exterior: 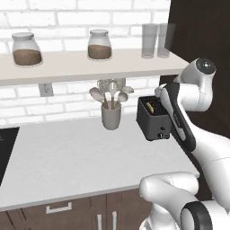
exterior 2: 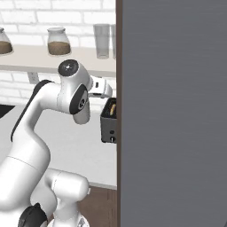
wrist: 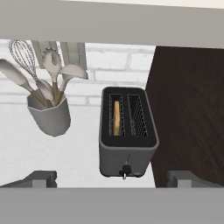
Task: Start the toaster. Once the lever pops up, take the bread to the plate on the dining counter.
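The dark toaster (wrist: 128, 131) stands at the right end of the wall counter, against a dark panel, also seen as the toaster (exterior: 152, 119) and toaster (exterior 2: 108, 122). The bread (wrist: 116, 117) stands on edge, sunk in the left slot, and shows as a tan sliver of bread (exterior: 152, 107). A small knob (wrist: 126, 168) sits low on the toaster's front. My gripper (wrist: 111, 179) hovers above and in front of the toaster, open wide, its fingertips (wrist: 39, 177) apart with nothing between them. The plate and the dining counter are out of view.
A grey utensil cup (exterior: 111, 114) with spoons and a whisk stands left of the toaster. Above is a shelf (exterior: 90, 63) with jars and glasses. A tall dark panel (wrist: 188, 109) closes the right side. The counter (exterior: 81, 157) stretches left to a black cooktop (exterior: 6, 148).
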Tool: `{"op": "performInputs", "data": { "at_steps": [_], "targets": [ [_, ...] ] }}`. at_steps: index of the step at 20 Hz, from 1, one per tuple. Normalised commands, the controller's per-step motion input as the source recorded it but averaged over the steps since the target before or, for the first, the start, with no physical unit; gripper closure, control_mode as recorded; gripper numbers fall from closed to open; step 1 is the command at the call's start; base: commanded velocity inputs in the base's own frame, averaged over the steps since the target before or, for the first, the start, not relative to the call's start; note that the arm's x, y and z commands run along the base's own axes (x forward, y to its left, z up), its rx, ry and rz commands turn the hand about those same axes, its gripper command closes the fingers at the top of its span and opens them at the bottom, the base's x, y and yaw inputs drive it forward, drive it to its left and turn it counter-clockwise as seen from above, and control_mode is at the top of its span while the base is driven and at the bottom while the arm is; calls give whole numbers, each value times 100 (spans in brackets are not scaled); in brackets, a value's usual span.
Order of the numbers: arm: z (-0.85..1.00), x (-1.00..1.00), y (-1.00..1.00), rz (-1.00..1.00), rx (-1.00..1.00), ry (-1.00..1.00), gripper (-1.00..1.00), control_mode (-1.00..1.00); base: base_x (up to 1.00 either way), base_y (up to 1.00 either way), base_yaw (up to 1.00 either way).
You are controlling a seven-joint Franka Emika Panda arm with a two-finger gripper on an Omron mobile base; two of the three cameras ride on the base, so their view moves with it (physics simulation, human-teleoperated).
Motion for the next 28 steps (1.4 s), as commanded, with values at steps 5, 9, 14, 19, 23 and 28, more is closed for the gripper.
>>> {"op": "performInputs", "data": {
  "at_steps": [5,9,14,19,23,28],
  "targets": [
    [0,0,0,0,0,0,-100,-100,0,0,0],
    [0,0,0,0,0,0,-100,-100,0,0,0],
    [0,0,0,0,0,0,-100,-100,0,0,0],
    [0,0,0,0,0,0,-100,-100,0,0,0],
    [0,0,0,0,0,0,-100,-100,0,0,0],
    [0,0,0,0,0,0,-100,-100,0,0,0]
  ]
}}
